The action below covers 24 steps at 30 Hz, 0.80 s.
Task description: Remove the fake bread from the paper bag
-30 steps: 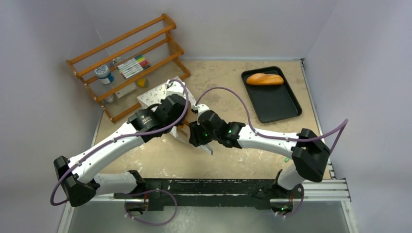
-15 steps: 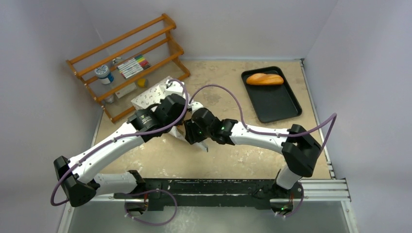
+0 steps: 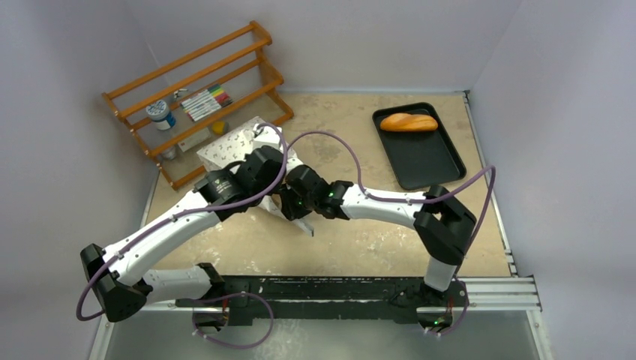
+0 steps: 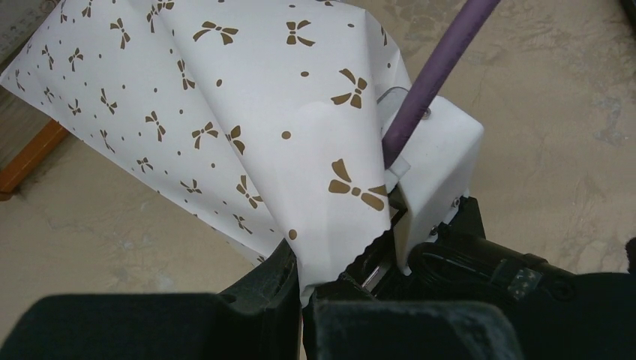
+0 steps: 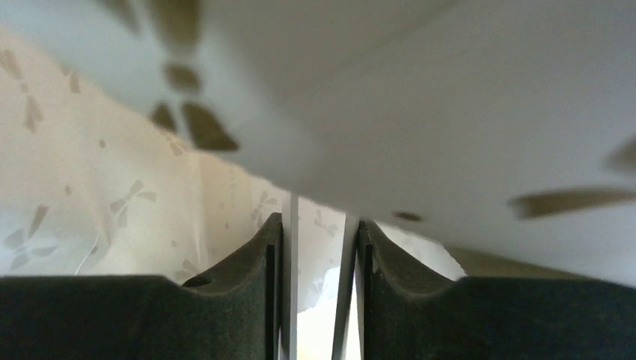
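Beige tabletop (bearing the paper bag) meets pale lavender walls.

Paper bag before rack, left; bread on tray, far right.

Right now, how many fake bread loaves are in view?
1: a loaf lying at the far end of the black tray, far right. More may be hidden inside the paper bag.

From above, paper bag mostly hidden under left arm and right arm; contents unseen. Right wrist view: nearest paper blurred.
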### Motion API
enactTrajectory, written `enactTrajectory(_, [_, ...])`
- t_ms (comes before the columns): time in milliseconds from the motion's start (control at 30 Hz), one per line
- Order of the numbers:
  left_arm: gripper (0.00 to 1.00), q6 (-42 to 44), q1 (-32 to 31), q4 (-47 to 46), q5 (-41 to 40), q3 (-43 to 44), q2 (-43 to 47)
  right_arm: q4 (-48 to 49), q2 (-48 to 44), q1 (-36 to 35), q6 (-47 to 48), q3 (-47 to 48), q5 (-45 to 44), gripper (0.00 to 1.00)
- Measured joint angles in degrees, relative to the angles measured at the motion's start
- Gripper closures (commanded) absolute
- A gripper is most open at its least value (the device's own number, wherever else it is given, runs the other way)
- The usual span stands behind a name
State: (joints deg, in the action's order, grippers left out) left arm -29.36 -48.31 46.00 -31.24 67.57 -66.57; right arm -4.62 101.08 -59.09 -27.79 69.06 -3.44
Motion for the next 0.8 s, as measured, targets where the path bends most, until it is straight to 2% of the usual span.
enactTrajectory(67, [1.00, 0.0, 0.0, 0.1, 0.0, 0.0, 0.3, 0.0, 0.8, 0.2, -0.1, 0.4, 0.2, 0.96])
enactTrajectory(100, [1.00, 0.0, 0.0, 0.3, 0.0, 0.0, 0.6, 0.0, 1.0, 0.3, 0.0, 0.4, 0.5, 1.00])
enactTrajectory(367, [1.00, -0.1, 0.0, 0.9, -0.1, 0.0, 0.8, -0.5, -1.2, 0.5, 0.2, -0.6, 1.5, 1.00])
enactTrajectory(800, [1.00, -0.9, -0.1, 0.9, -2.2, 1.9, -2.4, -5.1, -22.1, 0.9, 0.4, -9.8, 0.7, 1.00])
